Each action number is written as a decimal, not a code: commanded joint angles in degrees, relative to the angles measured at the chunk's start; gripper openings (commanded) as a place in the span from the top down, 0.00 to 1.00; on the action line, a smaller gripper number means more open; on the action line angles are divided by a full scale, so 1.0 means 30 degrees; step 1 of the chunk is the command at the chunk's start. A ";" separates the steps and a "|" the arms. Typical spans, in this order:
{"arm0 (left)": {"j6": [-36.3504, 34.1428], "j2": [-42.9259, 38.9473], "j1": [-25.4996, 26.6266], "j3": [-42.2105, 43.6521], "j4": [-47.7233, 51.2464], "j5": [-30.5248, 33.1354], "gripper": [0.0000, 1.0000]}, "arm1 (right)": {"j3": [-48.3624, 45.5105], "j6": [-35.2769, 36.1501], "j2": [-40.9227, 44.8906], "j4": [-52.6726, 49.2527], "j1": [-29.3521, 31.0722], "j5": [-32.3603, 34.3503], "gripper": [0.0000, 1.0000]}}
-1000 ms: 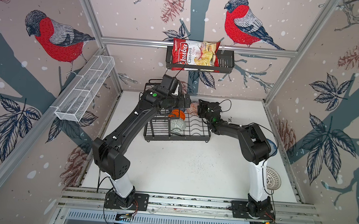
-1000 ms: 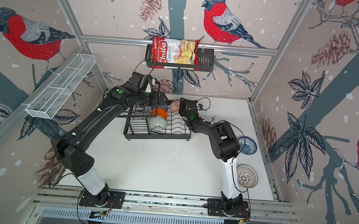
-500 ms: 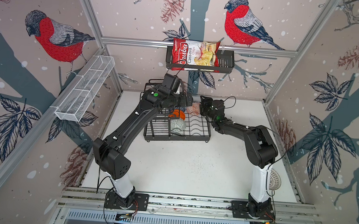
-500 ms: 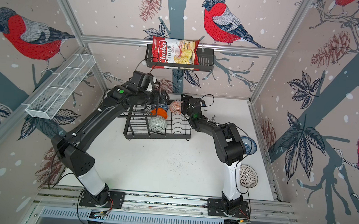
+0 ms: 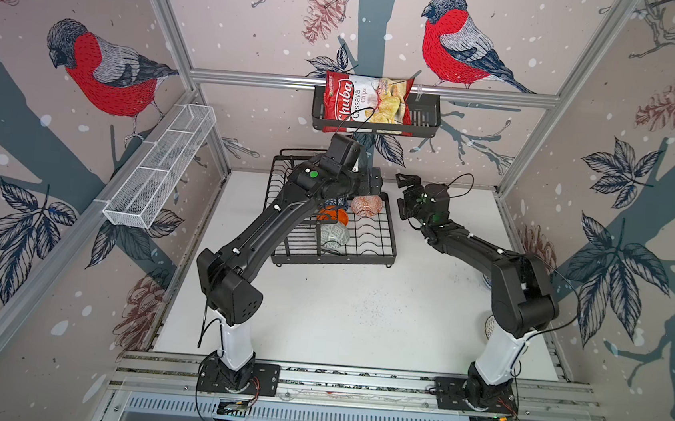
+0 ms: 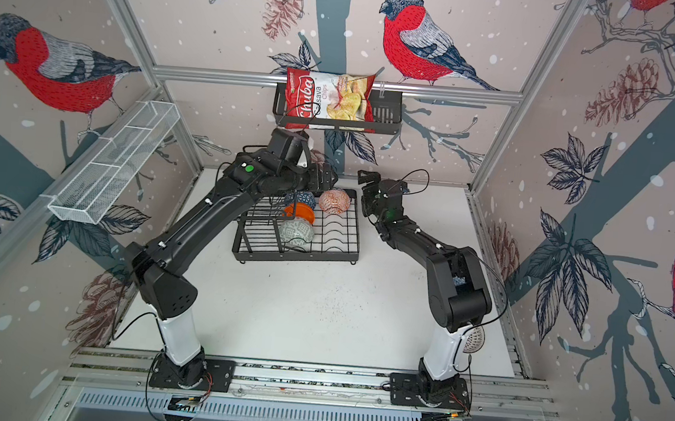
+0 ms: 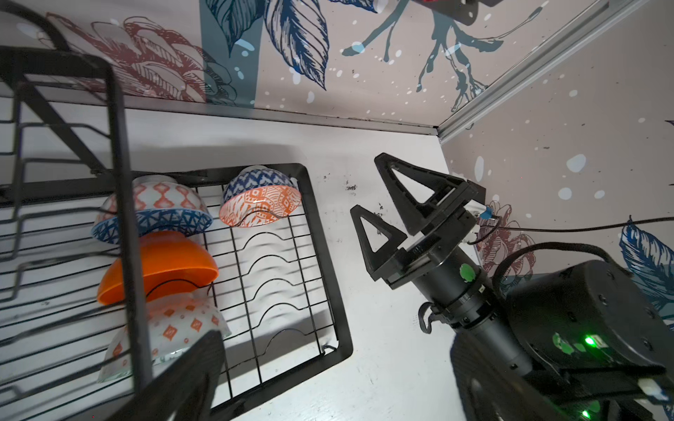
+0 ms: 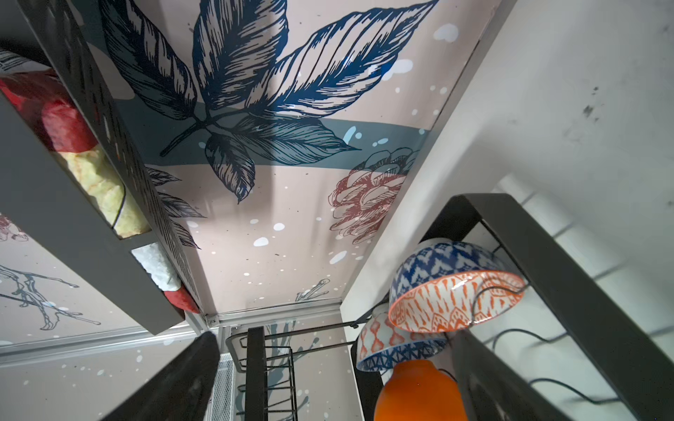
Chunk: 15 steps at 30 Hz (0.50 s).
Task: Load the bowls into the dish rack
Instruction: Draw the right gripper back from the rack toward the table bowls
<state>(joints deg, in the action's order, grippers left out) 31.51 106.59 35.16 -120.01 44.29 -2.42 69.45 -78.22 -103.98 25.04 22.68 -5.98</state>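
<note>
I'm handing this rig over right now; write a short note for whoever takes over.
Left gripper open, empty, over the black wire dish rack. Right gripper open, empty, beside it.
Done: four bowls in the lower tier: blue-and-orange patterned bowl, dark-blue geometric bowl, plain orange bowl, grey-green patterned bowl.
Left: white lattice bowl and white-and-blue bowl on the table, partly hidden by the right arm.

plain orange bowl (image 7: 175, 264), black wire rack (image 7: 333, 291)
</note>
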 commanded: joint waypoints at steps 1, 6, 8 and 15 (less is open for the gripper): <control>0.0015 0.0781 0.0523 -0.1223 0.0290 0.0829 0.03 | -0.0213 0.2820 0.1033 -0.2297 -0.0364 -0.1062 0.01; 0.0311 0.1871 0.1633 -0.2337 0.0338 0.1429 0.03 | -0.1184 0.5954 0.3336 -0.5153 -0.1133 -0.0383 0.00; 0.0396 0.2088 0.2068 -0.2540 0.0222 0.1889 0.03 | -0.1697 0.6754 0.4224 -0.6250 -0.1589 0.0240 0.00; 0.1168 0.2566 0.3675 -0.2596 -0.0813 0.2723 0.03 | -0.4244 0.7919 0.6978 -0.8771 -0.3851 0.0693 0.00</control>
<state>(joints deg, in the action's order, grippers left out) 33.56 113.65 45.04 -127.33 44.07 3.68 58.37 -57.87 -85.10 3.64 12.69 -5.28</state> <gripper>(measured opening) 0.973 0.995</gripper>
